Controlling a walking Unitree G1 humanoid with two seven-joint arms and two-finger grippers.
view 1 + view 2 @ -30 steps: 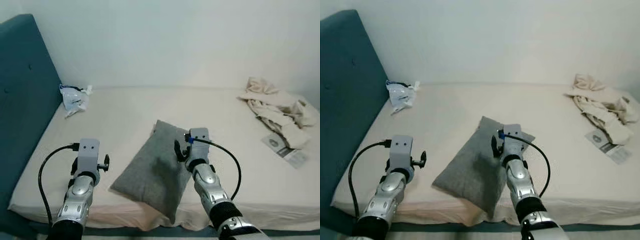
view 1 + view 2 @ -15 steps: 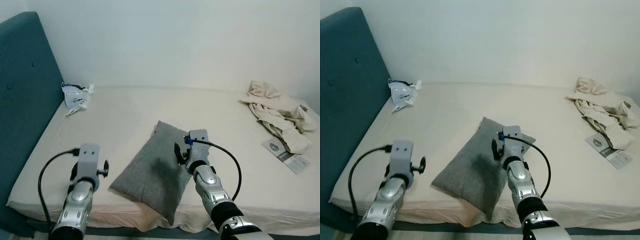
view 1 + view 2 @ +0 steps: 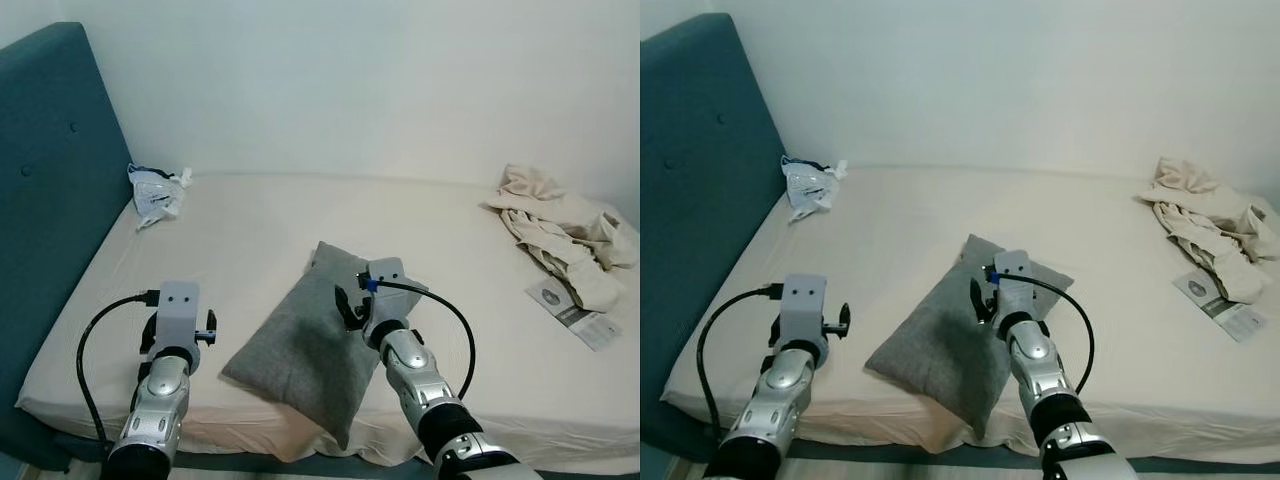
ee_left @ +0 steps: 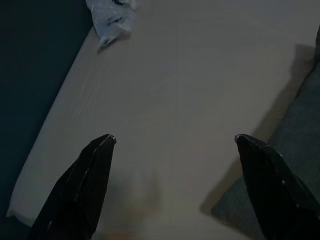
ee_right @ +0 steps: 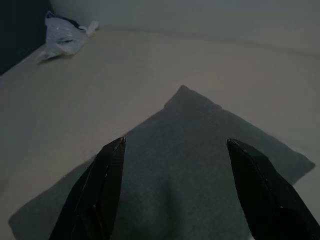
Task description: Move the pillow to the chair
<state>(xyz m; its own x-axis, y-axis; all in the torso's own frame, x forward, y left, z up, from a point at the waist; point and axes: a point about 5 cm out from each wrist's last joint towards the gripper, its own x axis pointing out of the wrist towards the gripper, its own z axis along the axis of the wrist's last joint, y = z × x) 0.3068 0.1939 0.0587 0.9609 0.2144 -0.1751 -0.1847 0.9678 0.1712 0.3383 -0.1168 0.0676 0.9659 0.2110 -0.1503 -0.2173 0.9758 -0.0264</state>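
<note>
**Inspector:** Report the position of the task object.

**Operator:** The grey pillow (image 3: 310, 345) lies flat on the bed (image 3: 250, 240), set diagonally, near the front edge of the mattress. One corner points toward 12 o'clock and the opposite corner overhangs the front edge at about 6 o'clock. I see no chair in any view, so I judge the carry has not begun.

**Inspector:** State of the grippers?

**Operator:** My right gripper (image 5: 175, 190) is poised above the pillow's middle, fingers spread wide with pillow fabric showing between them; it holds nothing. I judge that this spread is set to straddle a fold of the fabric on descent. My left gripper (image 4: 172, 185) is likewise open and empty, over bare sheet at about 9 o'clock of the pillow, whose edge lies just beside one finger. I judge it is staged there to take the pillow's left side so that the load is shared.

**Inspector:** Other items noted?

**Operator:** A crumpled plastic bag (image 3: 152, 193) at 11 o'clock against the teal headboard (image 3: 45, 180), a heap of beige cloth (image 3: 565, 235) at 2 o'clock, and a printed leaflet (image 3: 570, 310) below the heap. All lie well apart from the pillow.

**Inspector:** Hazards?

**Operator:** The pillow is soft, so a shallow pinch may slip.
</note>
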